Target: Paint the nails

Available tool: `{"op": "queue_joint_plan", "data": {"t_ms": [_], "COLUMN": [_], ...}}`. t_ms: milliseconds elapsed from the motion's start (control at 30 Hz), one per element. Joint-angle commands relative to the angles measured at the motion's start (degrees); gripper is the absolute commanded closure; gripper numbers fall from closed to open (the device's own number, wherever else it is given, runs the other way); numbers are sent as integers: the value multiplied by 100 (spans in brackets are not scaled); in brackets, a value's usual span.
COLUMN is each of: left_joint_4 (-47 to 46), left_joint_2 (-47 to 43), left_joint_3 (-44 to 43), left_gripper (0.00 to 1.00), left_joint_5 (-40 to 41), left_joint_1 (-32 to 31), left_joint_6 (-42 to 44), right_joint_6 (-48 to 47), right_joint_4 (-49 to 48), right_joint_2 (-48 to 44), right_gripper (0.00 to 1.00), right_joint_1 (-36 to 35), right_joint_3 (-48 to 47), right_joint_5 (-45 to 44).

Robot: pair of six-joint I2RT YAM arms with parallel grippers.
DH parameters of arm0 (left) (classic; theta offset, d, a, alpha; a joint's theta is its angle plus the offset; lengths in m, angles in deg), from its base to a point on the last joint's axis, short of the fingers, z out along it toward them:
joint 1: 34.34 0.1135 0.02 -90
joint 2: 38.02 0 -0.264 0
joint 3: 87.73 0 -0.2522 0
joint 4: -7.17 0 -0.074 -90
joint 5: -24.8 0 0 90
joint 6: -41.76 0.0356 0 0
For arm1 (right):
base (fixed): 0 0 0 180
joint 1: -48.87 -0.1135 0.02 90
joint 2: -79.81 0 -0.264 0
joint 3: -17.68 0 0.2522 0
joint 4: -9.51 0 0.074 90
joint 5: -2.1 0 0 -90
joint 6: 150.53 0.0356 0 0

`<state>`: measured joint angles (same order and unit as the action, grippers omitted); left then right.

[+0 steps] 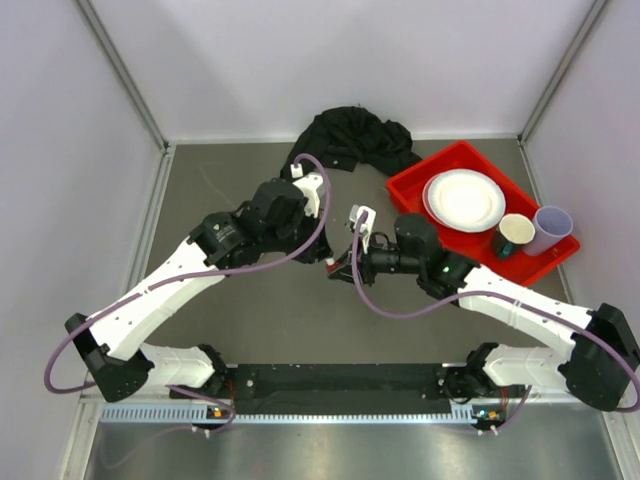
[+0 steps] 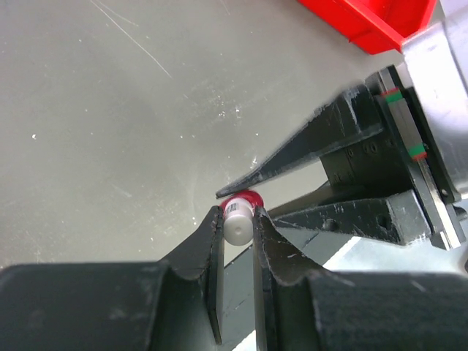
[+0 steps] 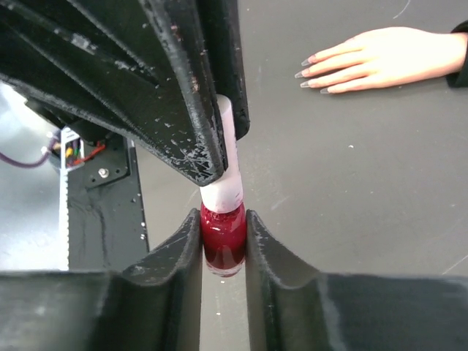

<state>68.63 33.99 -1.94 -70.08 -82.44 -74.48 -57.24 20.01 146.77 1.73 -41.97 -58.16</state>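
**Right gripper (image 3: 223, 219) and left gripper (image 2: 237, 216) share one polish bottle (image 3: 223, 245)**

Closest to my right wrist camera, the right gripper's two black fingers are clamped on the red glass body of the polish bottle, one on each side. Just beyond the glass, the left gripper is closed on the white cap (image 3: 228, 186). My left wrist camera confirms it, showing that cap pinched between its own fingers. I read this split grip as deliberate: one arm anchors the glass so the other can twist and draw the cap, which presumably carries the brush. Cap and glass look seated together, so I judge the bottle not yet open, though I cannot tell whether the thread has loosened.

The mannequin hand (image 3: 380, 58) lies flat on the grey table (image 1: 250, 330). In the right wrist view it is beyond the bottle and to its right, well apart from it, with its fingers stretched out. The nails (image 3: 300, 74) face up, pale and with no red that I can make out, so I judge no painting done. Palm-down suits the job, since every nail is open to a brush coming from above.

From the overhead camera, a heap of black fabric (image 1: 350, 140) sits past the bottle toward the far wall. A red tray (image 1: 405, 190) with a white plate (image 1: 464, 198) and two cups (image 1: 516, 232) stands to the bottle's right, out of the way.
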Motion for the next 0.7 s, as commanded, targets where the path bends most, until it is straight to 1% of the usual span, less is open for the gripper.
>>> {"op": "queue_joint_plan", "data": {"t_ms": [0, 67, 100, 133, 167, 200, 233, 300, 333, 367, 400, 433, 467, 500, 667], "left_joint_4": [-156, -243, -287, -384, -437, -542, -908, -1384, -1604, -2024, -2141, -2247, -2361, -2371, -2564], "left_joint_2": [-134, -161, -222, -248, -292, -475, -608, -1028, -1144, -1241, -1337, -1365, -1365, -1330, -1181], "left_joint_3": [-226, -200, -147, -130, -95, 36, 151, 606, 774, 915, 1099, 1162, 1206, 1198, 1136], "left_gripper": [100, 100, 76, 62, 53, 48, 41, 37, 39, 39, 39, 39, 44, 45, 45], "left_joint_5": [-21, -65, -74, -57, 31, 101, 241, 391, 383, 340, 365, 383, 383, 418, 322], "left_joint_1": [-7, -7, -7, -7, -7, -7, -7, -7, -15, -16, -16, -16, -16, -24, -33], "left_joint_6": [-39, 5, 57, 75, 84, 40, -21, -292, -355, -416, -565, -619, -645, -680, -663], "right_joint_6": [-65, -4, 5, 49, 92, 128, 163, 233, 338, 383, 453, 566, 628, 673, 805], "right_joint_4": [-95, -60, -43, -34, -25, 1, 28, 46, 46, 46, 63, 124, 151, 151, 247], "right_joint_2": [80, 89, 81, 54, -24, -77, -113, -261, -323, -359, -411, -438, -455, -534, -640], "right_gripper": [100, 100, 100, 100, 100, 100, 100, 100, 100, 100, 100, 100, 100, 100, 100], "right_joint_1": [-112, -121, -138, -156, -173, -173, -173, -173, -173, -173, -173, -173, -173, -173, -173], "right_joint_3": [-324, -377, -394, -395, -395, -386, -386, -360, -342, -359, -368, -429, -447, -465, -535], "right_joint_5": [-55, -161, -205, -292, -580, -687, -767, -986, -1083, -1180, -1242, -1303, -1382, -1409, -1427]}}
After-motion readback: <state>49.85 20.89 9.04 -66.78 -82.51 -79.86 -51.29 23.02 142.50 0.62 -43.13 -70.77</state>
